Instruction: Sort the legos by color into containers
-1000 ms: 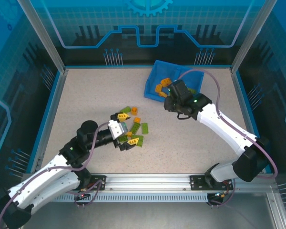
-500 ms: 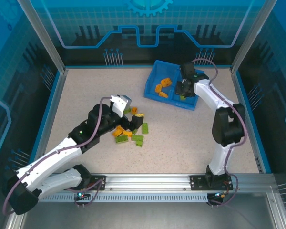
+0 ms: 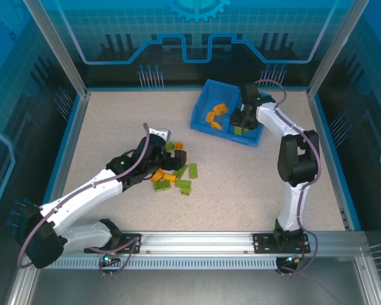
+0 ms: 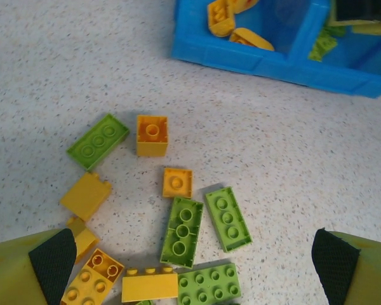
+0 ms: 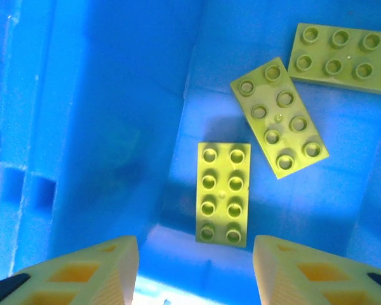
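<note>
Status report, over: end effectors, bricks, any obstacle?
Left end effector open over loose bricks. Right end effector open above green bricks in tray. No obstacle seen.

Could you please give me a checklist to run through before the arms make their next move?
1. Left tool open with nothing in it: ok.
2. Right tool open and empty above the green bricks: ok.
3. Tray keeps the colours apart, with orange bricks in the left compartment and green in the right: ok.
4. Table free of loose bricks: not ok; a mixed pile lies under the left tool.
5. A pile brick with room around it for a grasp: ok.
</note>
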Controlling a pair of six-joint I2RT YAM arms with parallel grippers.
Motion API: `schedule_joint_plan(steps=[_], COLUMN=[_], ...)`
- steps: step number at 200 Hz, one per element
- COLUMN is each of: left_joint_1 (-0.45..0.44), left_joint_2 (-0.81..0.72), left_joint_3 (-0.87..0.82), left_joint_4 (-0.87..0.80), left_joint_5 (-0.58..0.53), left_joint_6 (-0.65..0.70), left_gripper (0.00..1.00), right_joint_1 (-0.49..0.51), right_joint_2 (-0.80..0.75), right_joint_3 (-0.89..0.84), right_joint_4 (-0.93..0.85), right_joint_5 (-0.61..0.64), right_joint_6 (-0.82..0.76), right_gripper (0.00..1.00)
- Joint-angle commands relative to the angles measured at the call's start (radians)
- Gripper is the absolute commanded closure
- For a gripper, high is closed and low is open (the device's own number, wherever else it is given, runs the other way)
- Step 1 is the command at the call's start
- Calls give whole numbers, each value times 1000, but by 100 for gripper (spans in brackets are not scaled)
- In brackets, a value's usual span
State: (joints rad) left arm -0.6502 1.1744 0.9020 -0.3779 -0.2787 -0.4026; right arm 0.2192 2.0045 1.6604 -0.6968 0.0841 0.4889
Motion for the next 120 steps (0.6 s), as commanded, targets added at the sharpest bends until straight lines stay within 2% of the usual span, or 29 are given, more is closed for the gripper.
schedule_joint_plan(steps=[1,40,76,98,120], left_joint_1=[37,107,126,127,131], left_joint_2=[50,231,450,577,682], left_joint_3=[64,180,350,438,494], left_joint_4=[-58,-63,-135,-165,-157], left_joint_5=[-15,49,50,24,19], left_joint_6=[-114,-163,-194,-202,-193], left_gripper=[1,1,3,6,11], right_joint_1=[-12,43,183,261,265], right_joint_2=[-144,-375,-581,-654,-699], right_joint_3=[-25,-150,-299,-346,-356], right_joint_4=[-13,-62,-103,-135,-159], right_joint_5=[-55,-134,-178,-172,-203], right_joint_6=[-1,-12,-23,-3,11], right_gripper=[46,37,27,22,19])
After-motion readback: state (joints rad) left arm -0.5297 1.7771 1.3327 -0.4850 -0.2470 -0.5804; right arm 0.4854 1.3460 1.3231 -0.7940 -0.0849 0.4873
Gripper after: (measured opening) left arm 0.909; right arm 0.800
